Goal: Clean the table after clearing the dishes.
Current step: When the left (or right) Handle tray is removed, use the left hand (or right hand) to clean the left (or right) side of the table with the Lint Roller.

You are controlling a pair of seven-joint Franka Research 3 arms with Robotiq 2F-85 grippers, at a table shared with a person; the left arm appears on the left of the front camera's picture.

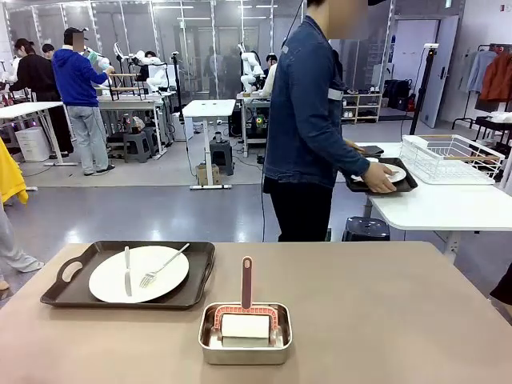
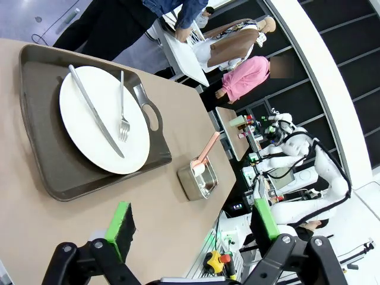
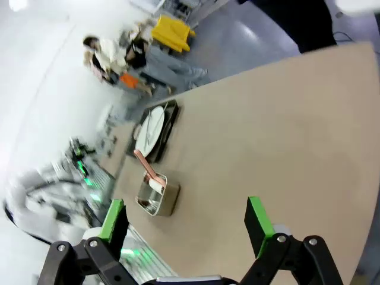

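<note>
The beige table (image 1: 384, 320) stood in a busy workshop. At its left, a dark tray (image 1: 60, 292) held a white plate (image 1: 108, 284) with a knife (image 1: 127, 270) and fork (image 1: 164, 266). Near the front edge, a steel pan (image 1: 210, 340) held a pink-handled tool (image 1: 246, 282). The front view showed a person (image 1: 308, 120) holding a second tray (image 1: 404, 186) on the white table (image 1: 448, 210) beyond. In the wrist views, the left gripper (image 2: 190, 205) and right gripper (image 3: 184, 205) hung above the table, jaws apart and empty.

My table (image 1: 384, 320): matte beige top, rounded corners. 2 things sit directly on it. Dark handled tray (image 1: 60, 298) on the left half, toward the far edge, approx. square w/ it. Steel pan (image 1: 244, 354) near centre, closer to my side, just right of & in front of the tray's corner, small gap btwn them.
</note>
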